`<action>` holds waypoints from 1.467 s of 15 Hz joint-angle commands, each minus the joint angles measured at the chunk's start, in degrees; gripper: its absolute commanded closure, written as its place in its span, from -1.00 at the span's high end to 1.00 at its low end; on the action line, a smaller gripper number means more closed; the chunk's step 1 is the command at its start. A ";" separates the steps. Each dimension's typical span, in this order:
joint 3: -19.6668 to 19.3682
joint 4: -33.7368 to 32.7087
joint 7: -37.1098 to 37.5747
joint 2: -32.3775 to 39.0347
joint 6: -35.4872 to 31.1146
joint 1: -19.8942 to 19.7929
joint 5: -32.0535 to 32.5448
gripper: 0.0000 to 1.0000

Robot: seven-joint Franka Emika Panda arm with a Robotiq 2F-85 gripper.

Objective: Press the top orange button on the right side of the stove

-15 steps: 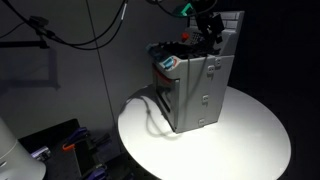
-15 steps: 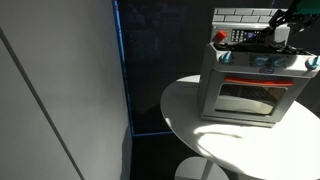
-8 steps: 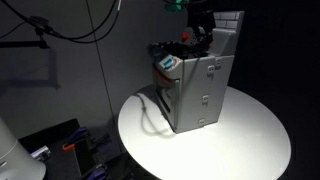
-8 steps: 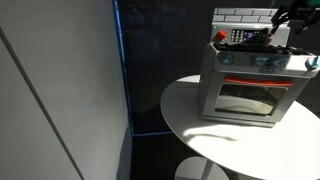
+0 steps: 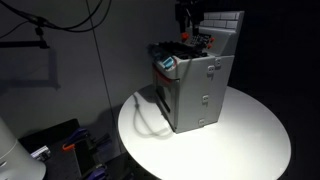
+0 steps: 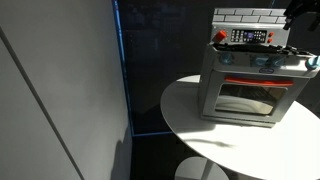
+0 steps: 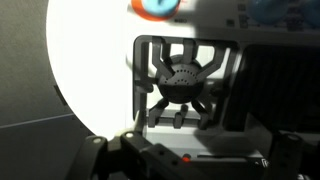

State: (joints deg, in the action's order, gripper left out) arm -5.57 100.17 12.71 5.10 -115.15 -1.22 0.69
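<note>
The small grey toy stove stands on a round white table, and it also shows in an exterior view with its tiled back panel and red-orange knobs. Small red-orange parts sit on the stove's back panel. My gripper hangs above the stove top near the back panel, clear of the stove, and sits at the frame edge in an exterior view. The wrist view looks down on a black burner grate. My fingers show dark at its bottom edge.
The table edge lies close in front of the stove. A dark wall and a pale panel stand beside the table. Cables hang behind, and equipment sits low beside the table.
My gripper has risen from the stove top beside the back panel to a little above it. The stove has not moved.
</note>
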 commanded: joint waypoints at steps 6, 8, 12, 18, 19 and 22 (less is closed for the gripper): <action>0.76 0.29 -7.68 -7.06 14.25 -0.95 -0.33 1.00; 0.82 0.48 -9.10 -8.63 16.21 -0.89 0.22 1.00; 0.90 0.56 -11.39 -11.42 19.87 -0.84 0.14 1.00; 0.90 0.23 -11.33 -15.28 23.14 -0.85 -1.04 1.00; 0.91 0.23 -11.27 -15.71 23.23 -0.84 -1.03 1.00; 0.93 0.22 -11.33 -16.77 23.59 -0.80 -1.08 1.00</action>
State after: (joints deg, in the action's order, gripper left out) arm -5.12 100.25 2.13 -10.15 -92.78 -1.26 0.52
